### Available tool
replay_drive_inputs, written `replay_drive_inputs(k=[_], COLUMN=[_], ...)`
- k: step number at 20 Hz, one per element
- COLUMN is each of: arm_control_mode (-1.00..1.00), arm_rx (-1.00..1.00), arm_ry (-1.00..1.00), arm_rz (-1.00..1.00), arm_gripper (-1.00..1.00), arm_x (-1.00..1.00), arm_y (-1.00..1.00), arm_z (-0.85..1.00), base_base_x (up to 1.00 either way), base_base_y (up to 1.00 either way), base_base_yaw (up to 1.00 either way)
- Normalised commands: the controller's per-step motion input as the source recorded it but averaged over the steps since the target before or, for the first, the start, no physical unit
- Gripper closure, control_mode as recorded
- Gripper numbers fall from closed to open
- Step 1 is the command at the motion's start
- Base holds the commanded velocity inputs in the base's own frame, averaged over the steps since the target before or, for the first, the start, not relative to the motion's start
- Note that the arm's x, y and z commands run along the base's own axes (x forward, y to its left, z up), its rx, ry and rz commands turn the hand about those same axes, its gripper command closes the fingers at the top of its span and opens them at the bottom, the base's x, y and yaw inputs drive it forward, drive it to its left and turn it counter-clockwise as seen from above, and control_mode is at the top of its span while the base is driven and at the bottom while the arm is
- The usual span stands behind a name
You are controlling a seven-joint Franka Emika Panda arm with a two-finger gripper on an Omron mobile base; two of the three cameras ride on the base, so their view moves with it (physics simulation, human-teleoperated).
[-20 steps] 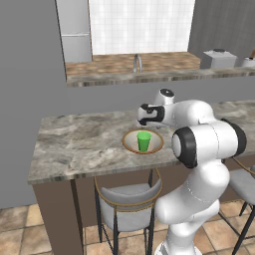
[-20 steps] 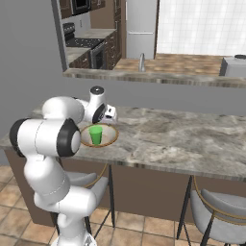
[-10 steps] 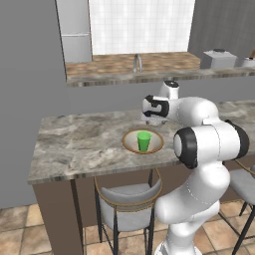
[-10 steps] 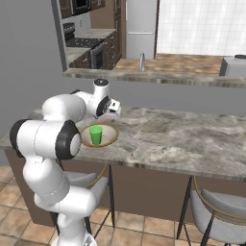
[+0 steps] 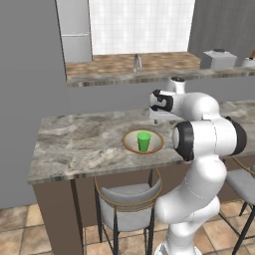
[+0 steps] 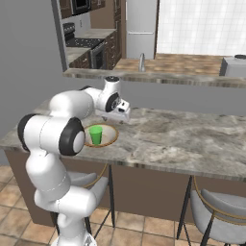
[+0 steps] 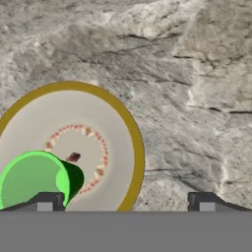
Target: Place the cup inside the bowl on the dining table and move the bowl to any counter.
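Note:
The green cup stands upright inside the bowl, which rests on the dining table near its front edge. From the right, the cup sits a little left of the middle of the bowl. My gripper hangs open above the table, just right of the bowl and apart from it. The hand view looks down on the bowl and the cup at lower left. Its fingertips stand wide apart over the marble, with nothing between them.
Stools are tucked under the table's front, another at the right. Behind a raised ledge runs the counter with a faucet and a toaster. A fridge stands far left and a stove along the far wall.
My hand has risen and drawn back from over the cup toward the right. The cup and bowl have stayed put.

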Motion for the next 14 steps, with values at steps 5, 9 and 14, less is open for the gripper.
replay_drive_inputs(k=[5,9,14], arm_control_mode=[-1.0,-1.0,-1.0], arm_rx=[0.01,0.04,0.07], arm_ry=[0.04,0.07,0.06], arm_rz=[0.0,0.0,0.03], arm_gripper=[-1.0,-1.0,-1.0], arm_x=[0.0,0.0,0.0], arm_y=[-0.08,0.0,0.0], arm_z=[-0.02,0.0,0.0], base_base_x=[0.0,0.0,0.0], base_base_y=[0.0,0.0,0.0], base_base_yaw=[0.0,0.0,0.0])
